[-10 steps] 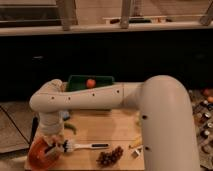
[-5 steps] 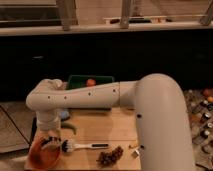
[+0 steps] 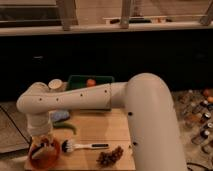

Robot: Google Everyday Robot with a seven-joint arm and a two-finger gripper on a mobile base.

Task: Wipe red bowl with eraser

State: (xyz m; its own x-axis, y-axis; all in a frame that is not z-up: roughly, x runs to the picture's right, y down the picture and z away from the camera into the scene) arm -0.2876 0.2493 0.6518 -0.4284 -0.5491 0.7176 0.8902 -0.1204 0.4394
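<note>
The red bowl (image 3: 44, 155) sits at the front left corner of the wooden table (image 3: 100, 127). My gripper (image 3: 41, 145) reaches down from the white arm over the bowl. A pale shape hangs from the gripper over the bowl; it may be the eraser (image 3: 42, 150). The arm hides the far part of the bowl.
A white-bristled dish brush (image 3: 82, 146) lies just right of the bowl. Dark grapes (image 3: 110, 157) lie at the front. A green pepper (image 3: 66, 126) lies behind the bowl. A dark green tray (image 3: 102, 82) with an orange ball (image 3: 90, 82) stands at the back. Bottles (image 3: 200, 110) stand at right.
The arm has swung slightly left, so the gripper now sits more squarely over the bowl. Bowl, brush and grapes stay where they were.
</note>
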